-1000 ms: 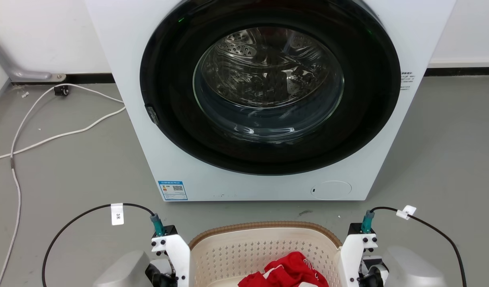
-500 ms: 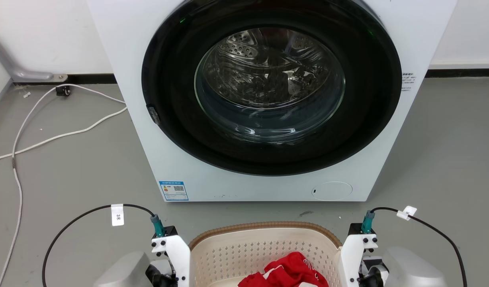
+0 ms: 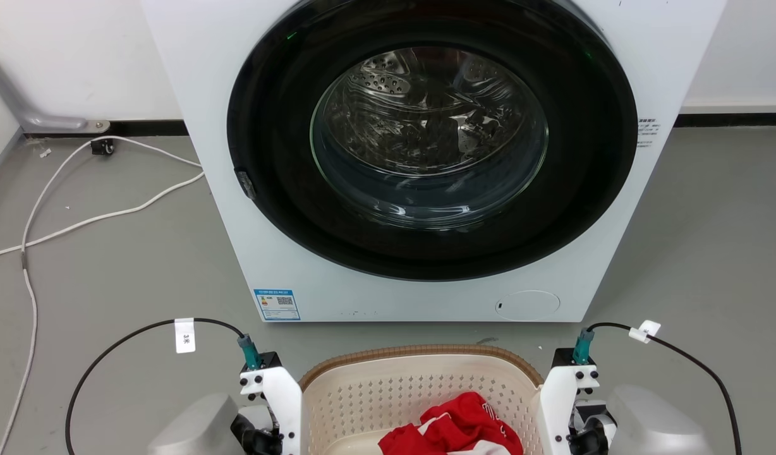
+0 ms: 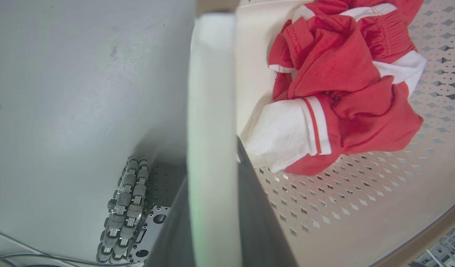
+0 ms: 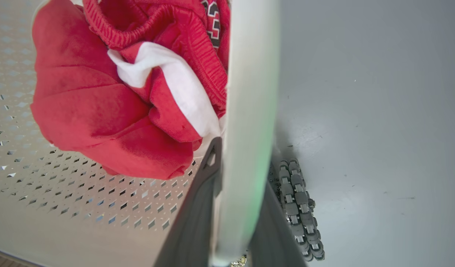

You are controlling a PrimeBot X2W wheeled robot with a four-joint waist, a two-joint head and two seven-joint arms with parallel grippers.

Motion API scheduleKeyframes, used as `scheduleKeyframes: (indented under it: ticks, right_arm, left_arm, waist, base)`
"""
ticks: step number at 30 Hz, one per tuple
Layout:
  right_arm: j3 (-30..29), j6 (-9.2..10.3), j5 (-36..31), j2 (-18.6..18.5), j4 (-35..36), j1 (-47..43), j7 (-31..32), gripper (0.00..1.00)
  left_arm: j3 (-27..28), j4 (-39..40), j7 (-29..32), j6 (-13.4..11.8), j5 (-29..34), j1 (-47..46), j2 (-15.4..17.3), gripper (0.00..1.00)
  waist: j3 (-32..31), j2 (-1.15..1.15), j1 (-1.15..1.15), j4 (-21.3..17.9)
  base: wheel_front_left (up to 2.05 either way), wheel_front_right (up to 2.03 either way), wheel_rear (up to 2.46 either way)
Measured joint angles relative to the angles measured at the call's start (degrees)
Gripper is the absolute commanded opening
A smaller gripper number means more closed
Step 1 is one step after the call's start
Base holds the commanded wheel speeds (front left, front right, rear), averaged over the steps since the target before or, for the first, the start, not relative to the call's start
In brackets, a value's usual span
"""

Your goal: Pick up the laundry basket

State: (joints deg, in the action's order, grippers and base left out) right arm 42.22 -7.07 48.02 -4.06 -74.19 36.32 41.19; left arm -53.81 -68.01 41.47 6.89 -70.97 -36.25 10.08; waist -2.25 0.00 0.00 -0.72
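The cream laundry basket [image 3: 419, 351], perforated with a brown woven-look rim, sits at the bottom centre of the head view in front of the washer. A red and white garment [image 3: 454, 426] lies inside it. My left gripper [image 4: 212, 163] is shut on the basket's white left handle [image 4: 211, 74], one dark finger on each side. My right gripper [image 5: 242, 163] is shut on the white right handle [image 5: 251, 74] in the same way. The white wrist brackets [image 3: 271, 392] flank the basket's two ends. Whether the basket's bottom is off the floor is hidden.
A white front-loading washer [image 3: 426, 158] with its round glass door shut stands close behind the basket. White cables [image 3: 78, 218] trail over the grey floor at the left. My base's roller wheels [image 4: 125, 211] [image 5: 298, 207] lie below each handle.
The basket and both wrists sit slightly higher in the head view than a second ago. The washer has shifted a little right and down, so the camera moved too.
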Motion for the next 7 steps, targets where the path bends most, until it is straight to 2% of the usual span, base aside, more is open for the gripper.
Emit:
scheduleKeyframes:
  ticks: [7]
  right_arm:
    - [0.04, 0.0, -0.14, -0.04, -0.01, 0.15, 0.27, 0.0]
  left_arm:
    - [-0.42, -0.01, -0.82, 0.0, -0.4, -0.13, 0.0, 0.0]
  waist:
    - [0.03, 0.0, 0.01, -0.13]
  base:
    - [0.0, 0.0, 0.0]
